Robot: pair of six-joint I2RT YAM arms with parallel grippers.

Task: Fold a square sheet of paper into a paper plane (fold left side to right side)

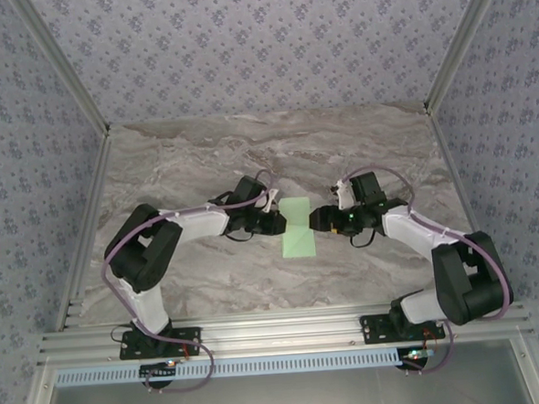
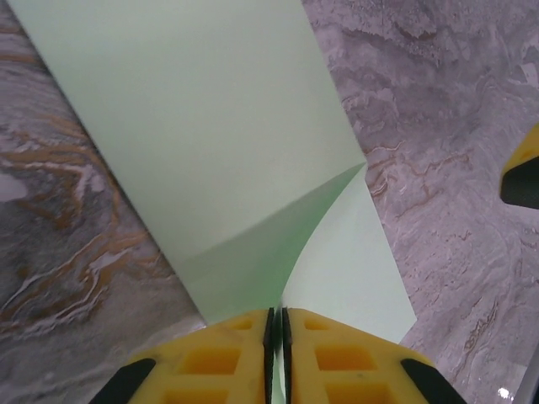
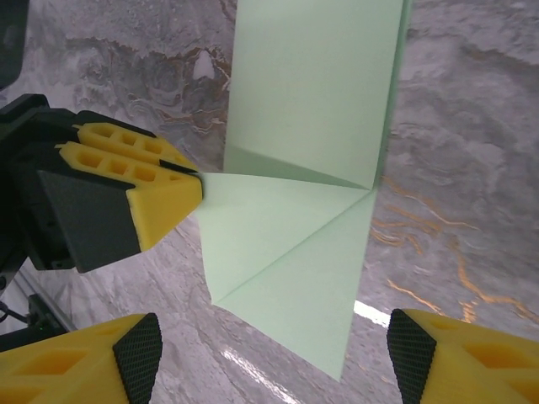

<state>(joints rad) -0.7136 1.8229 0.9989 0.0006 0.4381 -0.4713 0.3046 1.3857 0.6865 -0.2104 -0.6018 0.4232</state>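
Between the two arms, mid-surface: the pale green sheet of paper (image 1: 297,230) lies on the marble surface (image 1: 203,160). It's already partly folded and looks like a narrow strip from above, with diagonal creases up close.
Left fingers (image 3: 160,194): pressed together on the sheet's left edge, with a flap of it curling up off the surface.
Right fingers (image 3: 50,374): wide apart, holding nothing, just beside the sheet's right edge.
Step in hand: my guess is the left-to-right fold. The flap is picked up but not carried over yet.
Next move: the left arm probably lets go of that flap after a short move, while the right fingers come in toward the sheet.
Watch out: it's thin paper, so one tug could drag the whole sheet and skew the crease.
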